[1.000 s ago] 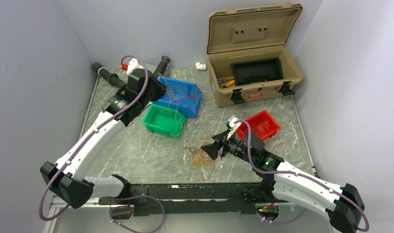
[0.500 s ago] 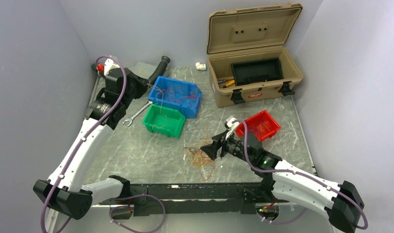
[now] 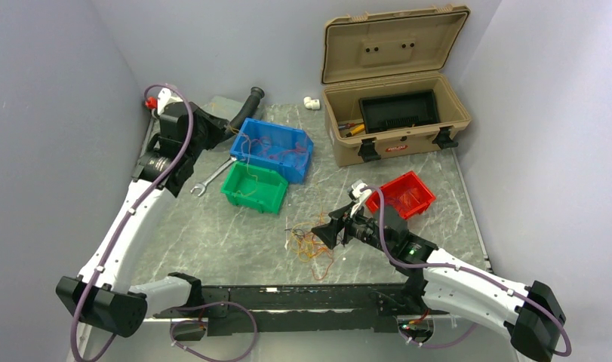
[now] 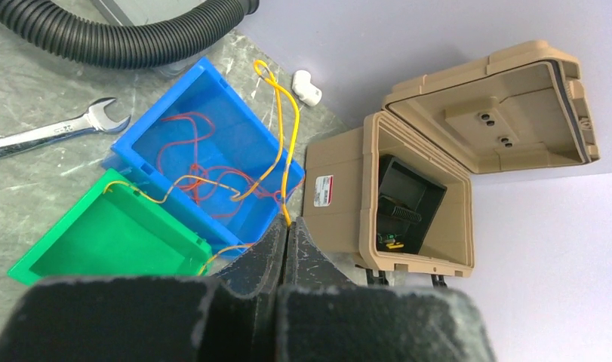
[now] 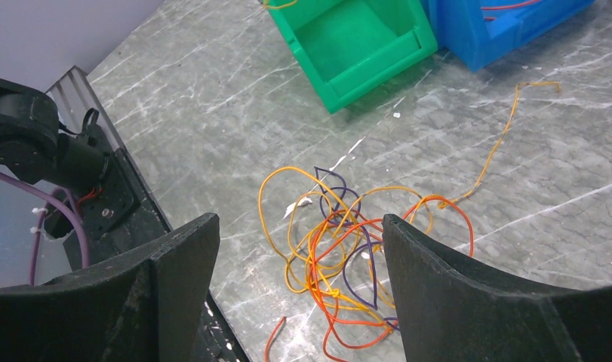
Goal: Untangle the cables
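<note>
While the tangle of thin orange, yellow and red wires (image 5: 340, 260) lies on the grey marble tabletop (image 5: 212, 113), right end effector (image 5: 299, 219) hangs spread over it. Left end effector (image 4: 286, 234) pinches one yellow wire (image 4: 295, 136) over the blue plastic bin (image 4: 227, 98); best drawn slowly, watching for snags.

Bright, even, diffuse light; shadows on desk (image 3: 212, 234) soft, faint. Wrist views: left gripper (image 4: 287, 230), right gripper (image 5: 299, 220) close, slightly blurred; rest sharp.
</note>
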You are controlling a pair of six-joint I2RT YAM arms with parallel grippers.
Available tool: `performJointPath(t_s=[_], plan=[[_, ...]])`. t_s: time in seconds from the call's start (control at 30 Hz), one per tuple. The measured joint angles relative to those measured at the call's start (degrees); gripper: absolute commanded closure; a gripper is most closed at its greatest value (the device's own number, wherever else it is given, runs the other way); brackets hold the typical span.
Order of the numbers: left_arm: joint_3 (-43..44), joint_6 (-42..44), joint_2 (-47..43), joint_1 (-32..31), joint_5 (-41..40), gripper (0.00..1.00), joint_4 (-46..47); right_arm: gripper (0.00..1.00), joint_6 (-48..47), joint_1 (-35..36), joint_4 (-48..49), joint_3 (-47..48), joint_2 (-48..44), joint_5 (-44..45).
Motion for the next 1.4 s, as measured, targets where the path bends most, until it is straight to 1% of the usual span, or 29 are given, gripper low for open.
performJointPath(t_s=[0.27, 0.47, 0.63, 0.87, 1.0, 1.1, 1.23, 1.4], plan=[[0.63, -1.29, 5.05, 0.09, 2.91, 1.00, 2.19, 0.19, -0.02, 0.00, -0.20, 0.00, -0.02, 0.15], [0.90, -1.44, 6.51, 0.09, 3.13, 1.00, 2.67, 0.19, -0.07, 0.00, -0.50, 0.00, -0.02, 0.39], [2.97, -1.42, 8.24, 0.13, 3.08, 1.00, 3.65, 0.19, -0.28, 0.00, -0.52, 0.02, 0.15, 0.42], [5.57, -1.44, 12.72, 0.50, 3.80, 1.00, 5.18, 0.19, -0.44, 0.00, -0.74, 0.07, 0.39, 0.44], [5.64, -1.44, 14.08, 0.61, 4.79, 1.00, 5.33, 0.19, -0.46, 0.00, -0.87, 0.11, 0.39, 0.63], [3.08, -1.42, 12.85, 0.61, 5.07, 1.00, 6.93, 0.19, -0.48, 0.00, -0.87, 0.11, 0.39, 1.03], [-1.38, -0.96, 9.40, 0.61, 5.09, 1.00, 6.67, 0.19, -0.52, 0.00, -0.90, 0.11, 0.39, 1.51], [-7.19, -0.42, 2.49, 0.55, 6.23, 1.00, 5.99, 0.19, -0.85, 0.00, -0.85, 0.13, 0.59, 1.55]])
